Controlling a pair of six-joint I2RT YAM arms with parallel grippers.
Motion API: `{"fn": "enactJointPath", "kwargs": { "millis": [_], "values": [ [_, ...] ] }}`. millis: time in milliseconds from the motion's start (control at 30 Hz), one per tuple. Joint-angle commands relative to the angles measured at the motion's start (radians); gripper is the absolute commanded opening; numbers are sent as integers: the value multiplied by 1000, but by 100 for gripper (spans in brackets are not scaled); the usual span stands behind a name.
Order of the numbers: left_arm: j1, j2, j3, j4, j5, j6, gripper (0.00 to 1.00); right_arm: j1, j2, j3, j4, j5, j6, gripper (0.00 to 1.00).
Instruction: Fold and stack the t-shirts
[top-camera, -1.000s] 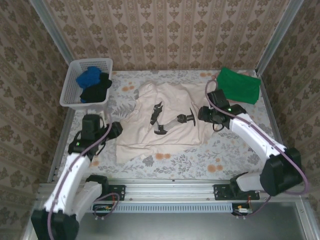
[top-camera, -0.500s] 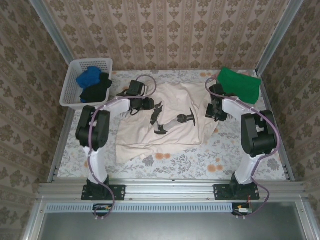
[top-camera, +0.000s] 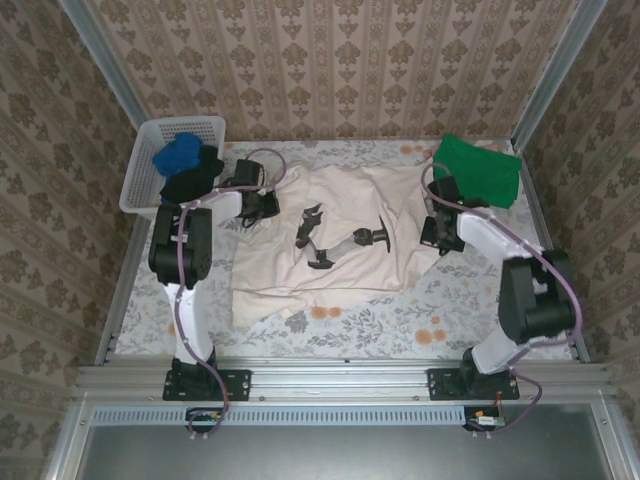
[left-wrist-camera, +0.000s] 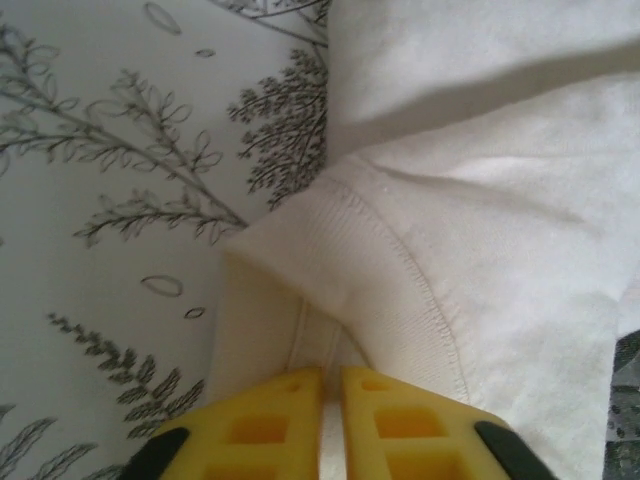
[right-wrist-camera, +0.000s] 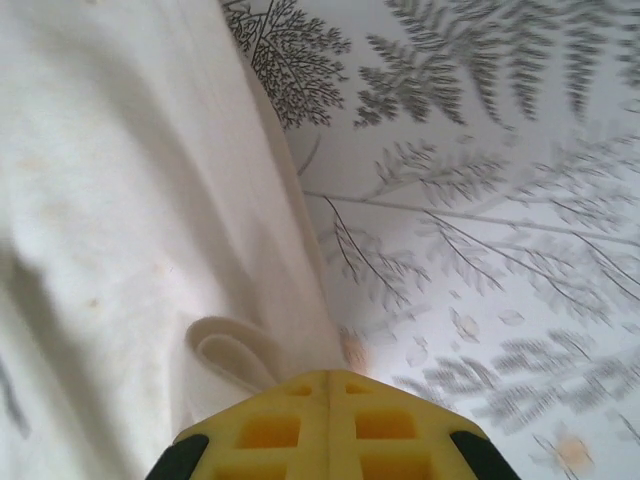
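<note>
While the cream t-shirt (top-camera: 340, 285) lies spread across the middle of the table (top-camera: 430, 320), the left gripper (left-wrist-camera: 332, 390) is closing on its stitched hem and the right gripper (right-wrist-camera: 330, 390) clamps tight on its opposite edge.

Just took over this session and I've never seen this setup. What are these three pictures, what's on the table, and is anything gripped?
The machine is two robot arms bolted at the table's near edge. The overhead picture looks down from behind them: left arm on the left, right arm on the right. The two close-ups come from a camera on each wrist; the yellow blocks are that arm's fingers. On the flowered table a cream t-shirt lies spread out, a green t-shirt lies at the far right, and a white basket at the far left holds blue cloth and black cloth. The left jaws are closing on the cream t-shirt's left edge, the right jaws are shut on its right edge.
</note>
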Motion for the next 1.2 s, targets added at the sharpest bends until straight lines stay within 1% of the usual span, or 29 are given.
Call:
{"fn": "enactJointPath", "kwargs": {
  "millis": [0, 67, 133, 200, 267, 333, 433, 533, 567, 600, 700, 767, 833, 867, 933, 1000, 1033, 1067, 1100, 1167],
  "values": [
    [19, -24, -52, -45, -13, 1, 11, -5, -186, -87, -39, 37, 83, 0],
    [23, -36, -68, -43, -33, 1, 9, -8, -264, -151, -62, 55, 143, 0],
    [33, -46, -82, -44, -37, 2, 8, -15, -336, -223, -87, 112, 229, 0],
    [50, -61, -105, -33, -38, -7, 7, -25, -443, -330, -56, 158, 342, 1],
    [67, -75, -121, -21, -27, -11, 6, -30, -542, -414, 5, 141, 379, 0],
    [77, -85, -120, -31, -28, -7, 5, -32, -594, -407, -34, 146, 403, 0],
    [84, -107, -114, -55, -52, 3, 4, -28, -658, -333, -121, 158, 369, 0],
    [85, -129, -108, -72, -47, 7, 4, -24, -728, -262, -182, 182, 337, 0],
    [83, -140, -111, -69, -51, 3, 4, -24, -749, -250, -185, 186, 326, 2],
    [82, -152, -118, -64, -58, -4, 4, -24, -760, -234, -188, 188, 314, 6],
    [89, -188, -124, -92, -103, -12, 4, -24, -760, -191, -201, 195, 282, 13],
    [88, -219, -127, -117, -118, -1, 4, -24, -756, -183, -161, 150, 258, 19],
    [81, -250, -133, -129, -131, 2, 5, -20, -742, -162, -126, 116, 248, 20],
    [70, -266, -134, -134, -136, 6, 8, -17, -734, -148, -108, 109, 239, 23],
    [33, -285, -124, -145, -151, 12, 12, -16, -719, -120, -97, 137, 229, 27],
    [-20, -281, -103, -131, -127, 18, 20, -16, -697, -121, -21, 128, 200, 33],
    [-49, -265, -86, -120, -109, 22, 24, -16, -672, -119, 14, 101, 197, 35],
    [-81, -235, -55, -111, -84, 31, 28, -13, -622, -116, 67, 38, 186, 38],
    [-108, -198, -14, -114, -72, 36, 30, -6, -562, -110, 112, -26, 181, 41],
    [-148, -103, 73, -132, -57, 42, 31, 32, -406, -71, 190, -112, 165, 48]
  ]
}}
